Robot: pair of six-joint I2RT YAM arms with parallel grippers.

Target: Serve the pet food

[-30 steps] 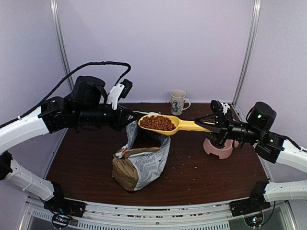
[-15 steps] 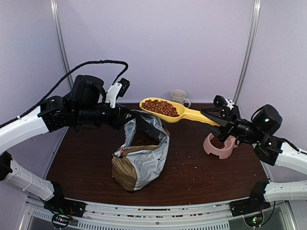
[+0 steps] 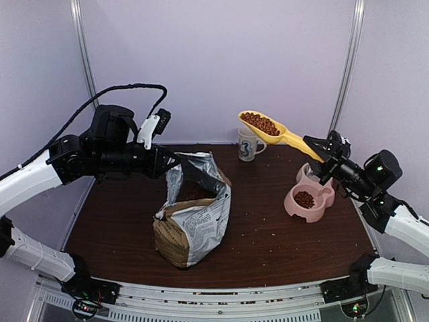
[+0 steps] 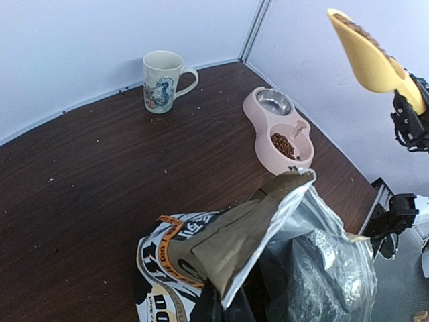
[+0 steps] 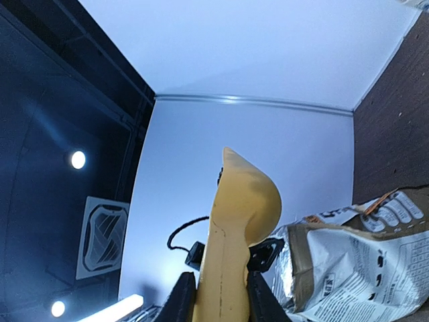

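Carried the yellow scoop (image 3: 281, 134), full of pet food (image 3: 260, 123), from over the bag (image 3: 194, 221) up and right toward the pink bowl (image 3: 292, 210), with right fingers (image 5: 182, 300) clamped on its handle and left fingers (image 3: 164, 162) pinched on the bag edge, probably close to pouring.

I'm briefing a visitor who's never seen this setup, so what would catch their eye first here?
The yellow scoop, heaped with pet food, is tilted high in the air just right of centre, its handle clamped in the right gripper. At centre stands the open bag, its rim pinched by the left gripper. The pink double bowl on the right holds more pet food in its near compartment.
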